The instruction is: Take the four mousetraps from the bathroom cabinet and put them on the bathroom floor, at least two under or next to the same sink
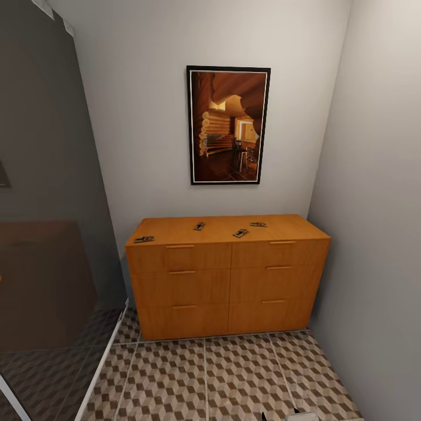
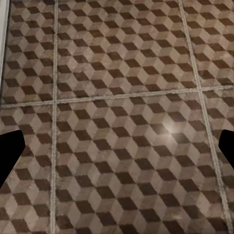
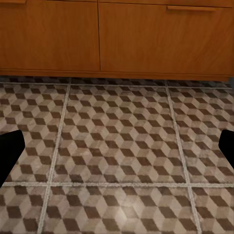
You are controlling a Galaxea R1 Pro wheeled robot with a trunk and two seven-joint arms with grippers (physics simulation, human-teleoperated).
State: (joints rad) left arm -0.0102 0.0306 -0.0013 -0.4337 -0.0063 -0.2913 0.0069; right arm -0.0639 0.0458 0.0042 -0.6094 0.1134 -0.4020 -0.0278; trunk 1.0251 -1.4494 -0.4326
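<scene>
On the cabinet [image 1: 228,275] top, four mousetraps [image 1: 241,233] lie apart

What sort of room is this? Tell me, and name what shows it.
Probably a small tiled room in a home, perhaps a bathroom corner: cube-patterned floor tiles, an orange-brown wooden cabinet against the wall, a framed picture above it, a glass panel beside it.

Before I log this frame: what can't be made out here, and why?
- Mousetraps on the cabinet top, head view: too small to show whether they are set.
- Drawer contents: hidden behind closed fronts.
- Left gripper and right gripper, wrist views: fingers cut off by the picture's edges.
- Room left of the cabinet: blurred behind a dark glass panel.
</scene>
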